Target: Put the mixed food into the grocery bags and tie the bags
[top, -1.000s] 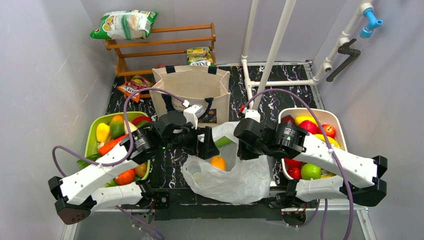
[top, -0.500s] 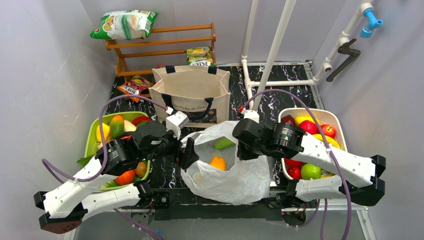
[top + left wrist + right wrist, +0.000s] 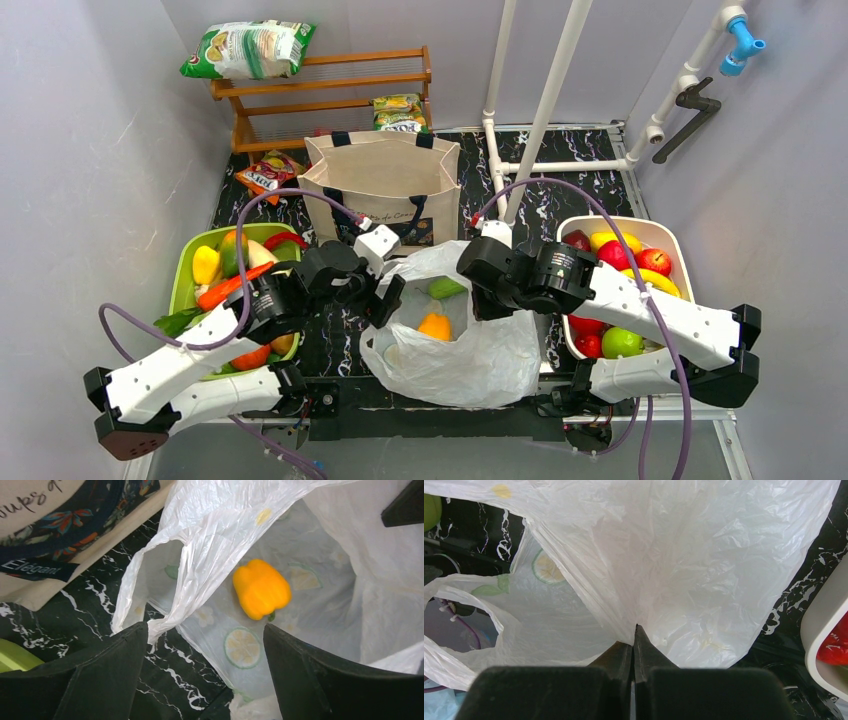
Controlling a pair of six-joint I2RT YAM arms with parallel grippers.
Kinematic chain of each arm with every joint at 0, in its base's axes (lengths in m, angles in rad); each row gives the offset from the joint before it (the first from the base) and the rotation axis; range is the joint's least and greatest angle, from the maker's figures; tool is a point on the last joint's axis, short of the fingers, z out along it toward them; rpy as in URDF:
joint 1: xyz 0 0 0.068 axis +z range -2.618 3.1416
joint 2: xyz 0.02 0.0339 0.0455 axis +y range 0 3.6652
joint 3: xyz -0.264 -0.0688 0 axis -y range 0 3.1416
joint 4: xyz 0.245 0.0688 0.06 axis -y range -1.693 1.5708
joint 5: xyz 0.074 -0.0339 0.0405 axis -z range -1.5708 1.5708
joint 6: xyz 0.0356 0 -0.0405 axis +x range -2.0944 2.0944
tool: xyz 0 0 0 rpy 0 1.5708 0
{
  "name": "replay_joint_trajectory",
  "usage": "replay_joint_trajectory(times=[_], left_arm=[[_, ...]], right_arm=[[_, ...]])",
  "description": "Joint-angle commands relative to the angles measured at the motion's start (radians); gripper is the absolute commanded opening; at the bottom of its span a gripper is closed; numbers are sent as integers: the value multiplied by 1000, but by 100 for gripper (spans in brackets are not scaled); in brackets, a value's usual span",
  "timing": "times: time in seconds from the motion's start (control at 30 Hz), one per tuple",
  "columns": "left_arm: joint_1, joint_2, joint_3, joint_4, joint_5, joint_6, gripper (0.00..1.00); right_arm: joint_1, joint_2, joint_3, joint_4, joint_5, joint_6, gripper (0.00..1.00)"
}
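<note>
Table (image 3: 560, 200): two trays (image 3: 183, 285) (image 3: 672, 235), one tote (image 3: 385, 175), left gripper (image 3: 205, 630) spread, right gripper (image 3: 634, 635) pinching plastic bag (image 3: 480, 350)

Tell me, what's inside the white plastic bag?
A yellow-orange pepper lies inside the white plastic bag, with something green beyond it. The crinkled plastic covers the rest, so anything else is hidden.

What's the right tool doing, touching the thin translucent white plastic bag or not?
Touching. The right wrist view shows the right tool shut, pinching the white plastic bag between its fingertips.
</note>
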Motion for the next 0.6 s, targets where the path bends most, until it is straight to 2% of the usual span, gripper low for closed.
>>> replay_joint_trajectory(times=[0.0,0.17,0.27,0.3,0.37,0.4,0.5,0.57], left_arm=[[-6,12,-17,44,-73,94,84],[-4,65,-37,67,-141,126,90],[-2,92,-44,85,-129,141,90],[1,98,-48,93,-123,146,86],[9,112,-60,109,-110,154,70],[14,119,-66,117,-102,159,65],[31,144,-68,129,-85,158,63],[45,169,-45,112,-70,153,48]], right_arm=[[-3,13,50,-21,15,-7,1],[-3,14,56,-24,12,-6,1],[-3,14,56,-29,13,-3,1],[-3,14,56,-30,12,-3,1],[-3,17,61,-35,8,-2,1],[-3,21,65,-41,8,-4,1],[-3,24,80,-61,10,-6,1],[-3,23,84,-68,15,-7,1]])
